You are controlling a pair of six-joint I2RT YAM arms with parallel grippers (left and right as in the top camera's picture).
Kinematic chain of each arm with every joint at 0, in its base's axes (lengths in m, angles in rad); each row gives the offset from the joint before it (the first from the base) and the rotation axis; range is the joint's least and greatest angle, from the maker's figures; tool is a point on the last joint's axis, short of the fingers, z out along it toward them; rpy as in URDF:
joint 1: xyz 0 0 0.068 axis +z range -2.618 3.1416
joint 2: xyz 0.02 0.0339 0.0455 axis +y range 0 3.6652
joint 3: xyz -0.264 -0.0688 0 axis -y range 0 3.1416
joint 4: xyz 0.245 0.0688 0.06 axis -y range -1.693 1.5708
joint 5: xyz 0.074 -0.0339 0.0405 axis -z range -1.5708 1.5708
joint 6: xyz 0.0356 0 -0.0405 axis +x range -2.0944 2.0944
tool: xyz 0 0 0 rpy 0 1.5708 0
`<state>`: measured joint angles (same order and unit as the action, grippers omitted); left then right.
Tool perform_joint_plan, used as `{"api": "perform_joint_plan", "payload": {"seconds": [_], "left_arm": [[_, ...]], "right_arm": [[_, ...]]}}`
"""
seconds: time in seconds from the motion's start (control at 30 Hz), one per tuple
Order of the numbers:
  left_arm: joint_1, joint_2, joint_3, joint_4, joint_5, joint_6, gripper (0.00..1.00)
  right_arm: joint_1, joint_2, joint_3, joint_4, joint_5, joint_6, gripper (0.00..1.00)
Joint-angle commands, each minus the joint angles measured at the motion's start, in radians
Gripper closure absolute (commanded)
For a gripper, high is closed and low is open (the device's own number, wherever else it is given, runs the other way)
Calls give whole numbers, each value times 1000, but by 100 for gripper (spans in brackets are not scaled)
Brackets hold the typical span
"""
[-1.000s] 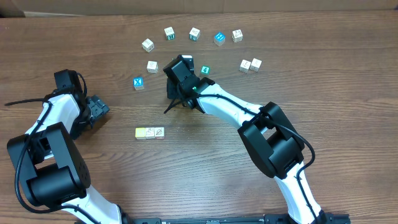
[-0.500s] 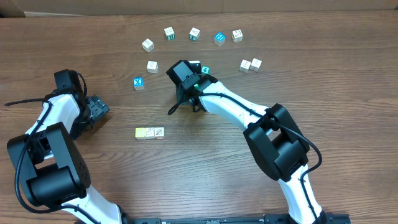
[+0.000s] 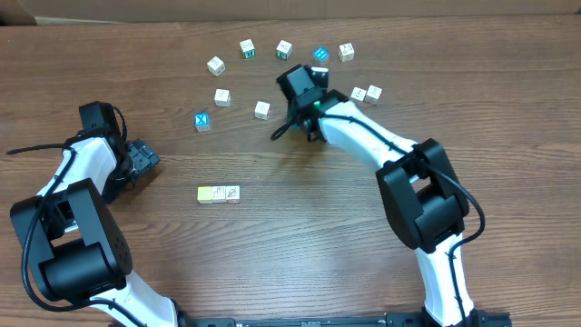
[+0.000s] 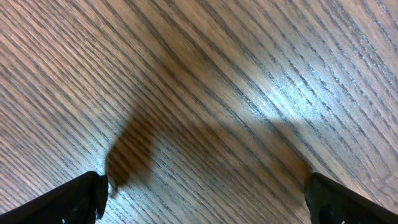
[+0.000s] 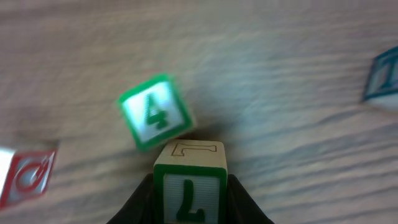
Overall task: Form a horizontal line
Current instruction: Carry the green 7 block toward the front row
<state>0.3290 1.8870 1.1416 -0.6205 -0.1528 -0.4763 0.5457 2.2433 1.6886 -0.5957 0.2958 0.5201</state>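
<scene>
Overhead, a yellow cube [image 3: 208, 193] and a white cube [image 3: 231, 193] lie touching, side by side; the right gripper [image 3: 298, 107] hangs farther back, near a second white cube [image 3: 261, 110], and the left gripper [image 3: 143, 159] is well apart. The left wrist view shows its fingers [image 4: 87, 196] spread wide over the table [image 4: 205, 81]. The right wrist view shows the fingers clamped on the green L cube [image 5: 189, 165], near a 4 cube [image 5: 154, 119].

A wood-grain tabletop [image 3: 300, 236] runs to a strip of cardboard [image 3: 272, 7] at the far edge. A blue cube with a white X [image 3: 202, 121] sits left of centre, and a second blue cube [image 3: 320, 54] lies in the far row. Right of it, a pair of pale cubes [image 3: 366, 94] stand side by side. The right wrist view shows a green-bordered "4" cube [image 5: 154, 119], with a red-marked white cube [image 5: 25, 177] to its left. A black cable [image 3: 36, 147] trails at far left.
</scene>
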Motion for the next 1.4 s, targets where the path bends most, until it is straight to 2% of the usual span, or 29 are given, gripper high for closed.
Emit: {"api": "perform_joint_plan", "payload": {"seconds": [0.0, 0.07, 0.2, 0.33, 0.67, 1.37], "left_arm": [[-2, 18, -6, -6, -6, -3, 1], [-2, 18, -6, -6, -6, -3, 0], [-2, 18, -6, -6, -6, -3, 0], [-2, 18, -6, -6, -6, -3, 0], [-2, 18, -6, -6, -6, -3, 0], [-2, 18, -6, -6, -6, -3, 0]], "right_arm": [[-14, -10, 18, 10, -3, 2, 92], [-14, -10, 18, -4, -41, 2, 89], [-14, -10, 18, -93, -140, 3, 89], [-9, -10, 18, -191, -237, 15, 93], [-6, -10, 18, -347, -406, 59, 93], [-3, -110, 42, -443, -425, 59, 93]]}}
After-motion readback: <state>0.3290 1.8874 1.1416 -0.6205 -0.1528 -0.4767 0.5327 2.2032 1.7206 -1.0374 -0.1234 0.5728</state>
